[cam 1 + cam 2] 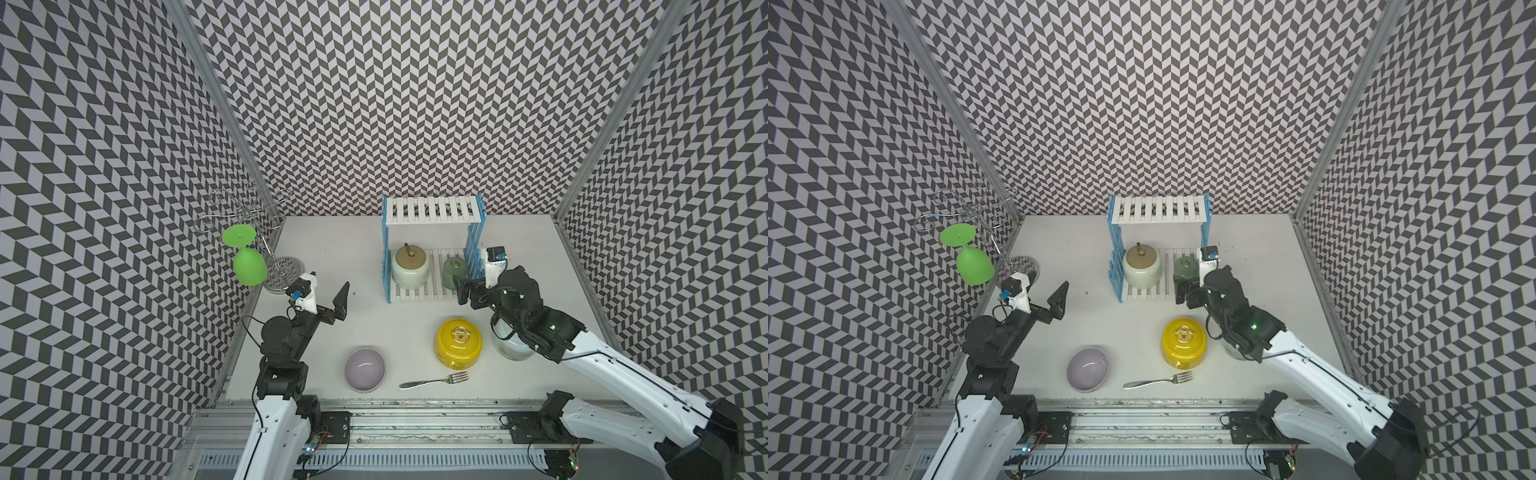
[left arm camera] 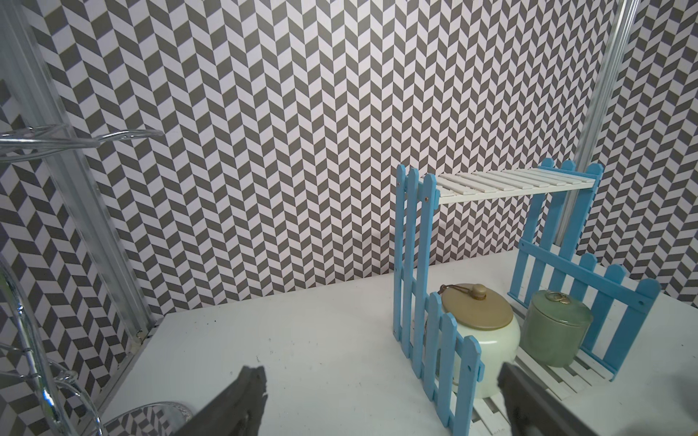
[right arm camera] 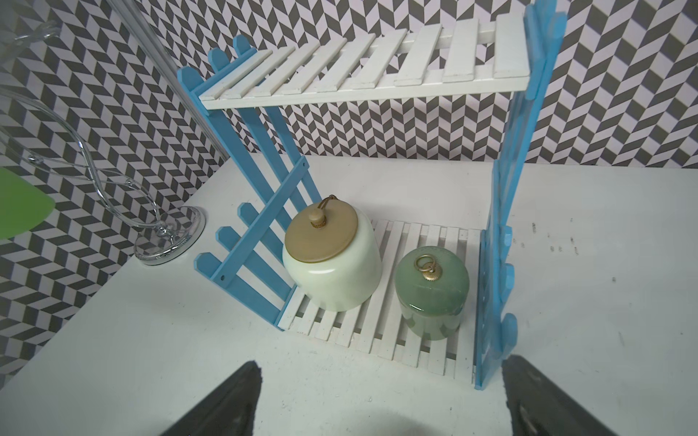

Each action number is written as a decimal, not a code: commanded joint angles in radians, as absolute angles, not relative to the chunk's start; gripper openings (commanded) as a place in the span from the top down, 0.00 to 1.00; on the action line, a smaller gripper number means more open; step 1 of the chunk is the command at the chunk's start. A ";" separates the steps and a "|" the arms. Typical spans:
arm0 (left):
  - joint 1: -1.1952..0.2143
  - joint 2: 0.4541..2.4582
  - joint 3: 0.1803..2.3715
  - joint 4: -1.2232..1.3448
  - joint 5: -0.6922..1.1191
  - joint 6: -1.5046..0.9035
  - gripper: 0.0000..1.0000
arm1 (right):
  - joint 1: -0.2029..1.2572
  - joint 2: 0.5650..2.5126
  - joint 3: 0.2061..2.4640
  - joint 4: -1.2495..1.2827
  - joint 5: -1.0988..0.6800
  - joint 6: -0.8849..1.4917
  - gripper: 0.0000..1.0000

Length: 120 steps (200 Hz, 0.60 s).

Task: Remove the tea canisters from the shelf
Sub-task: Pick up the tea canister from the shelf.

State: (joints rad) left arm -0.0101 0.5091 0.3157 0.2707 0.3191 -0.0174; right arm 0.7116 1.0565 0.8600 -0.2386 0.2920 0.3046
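The shelf stands at the back of the table, its top tier bare. On its lower tier sit a cream tea canister with a tan lid and a small grey-green one. A yellow canister stands on the table in front. A pale blue-white one beside it is partly hidden under my right arm. My right gripper hovers open just before the shelf's right front corner. My left gripper is open, left of the shelf, holding nothing.
A green goblet hangs upside down from a chrome wire stand at the left wall. A lilac bowl and a fork lie near the front edge. Patterned walls close in three sides.
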 commanded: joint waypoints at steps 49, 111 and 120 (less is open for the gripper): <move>0.014 0.484 0.331 0.270 0.304 0.030 0.00 | 0.723 1.282 1.038 -0.344 0.285 0.446 0.00; 0.026 0.480 0.346 0.255 0.268 0.048 0.00 | 0.707 1.453 1.124 -0.378 0.327 0.523 0.00; 0.028 0.480 0.344 0.262 0.268 0.045 0.00 | 0.697 1.468 1.130 -0.372 0.320 0.532 0.00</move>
